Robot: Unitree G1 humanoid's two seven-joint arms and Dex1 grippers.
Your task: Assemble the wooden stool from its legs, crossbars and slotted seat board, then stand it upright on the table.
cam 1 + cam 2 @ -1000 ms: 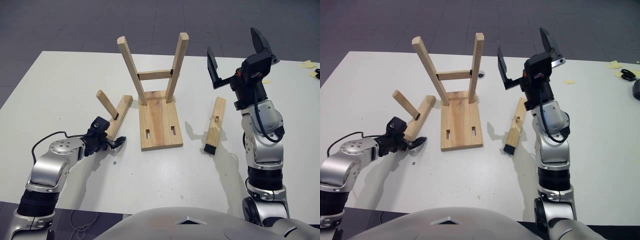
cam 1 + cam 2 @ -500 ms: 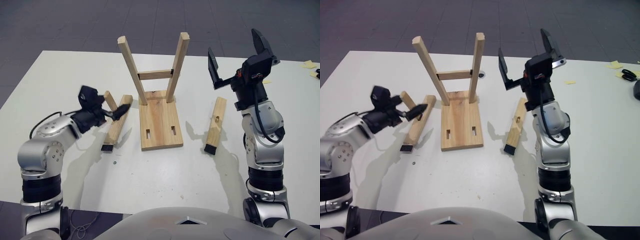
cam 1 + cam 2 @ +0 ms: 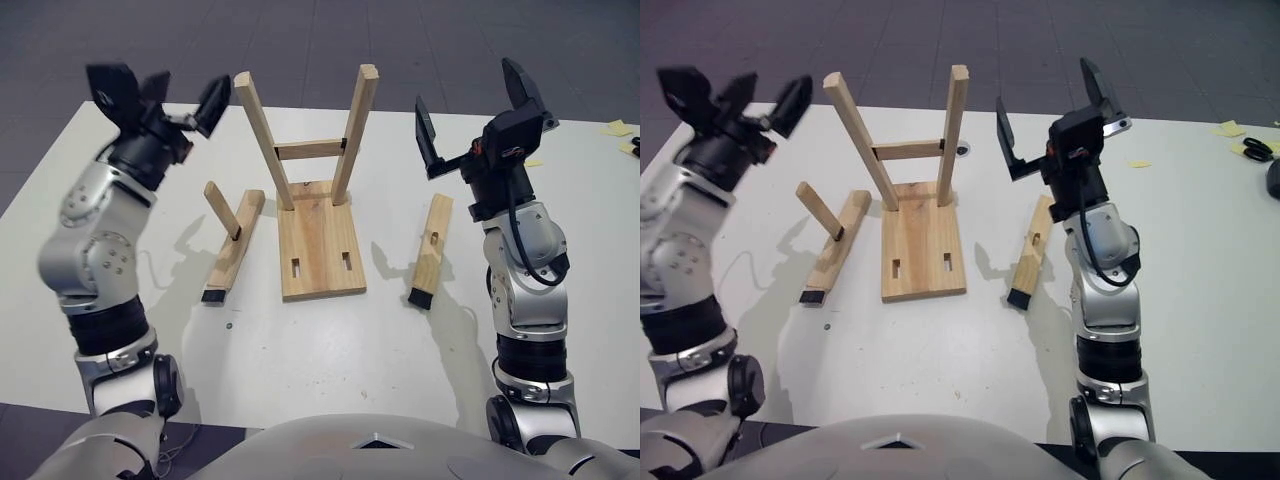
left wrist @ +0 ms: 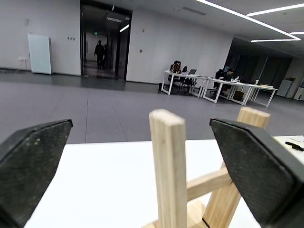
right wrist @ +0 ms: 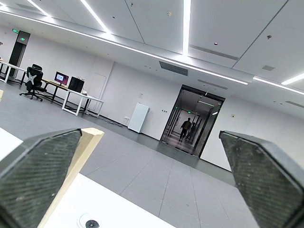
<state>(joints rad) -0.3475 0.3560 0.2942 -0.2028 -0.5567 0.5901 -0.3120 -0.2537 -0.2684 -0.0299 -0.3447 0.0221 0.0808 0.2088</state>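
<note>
Soft overhead light is washing the white table, with the arms' shadows leaning inward.

Long ceiling strips (image 5: 185, 19) are glowing bright white above and lighting the table (image 3: 330, 350) evenly, with no hot glare bouncing off it. The loose leg (image 3: 430, 250) and the leg with a crossbar (image 3: 232, 240) are each throwing pale, soft-edged shadows across the tabletop. The floor (image 3: 300, 40) beyond the table is lying far darker and greyer. Small lamps are glinting inside the dim doorway (image 4: 102, 42) in the far wall.
</note>
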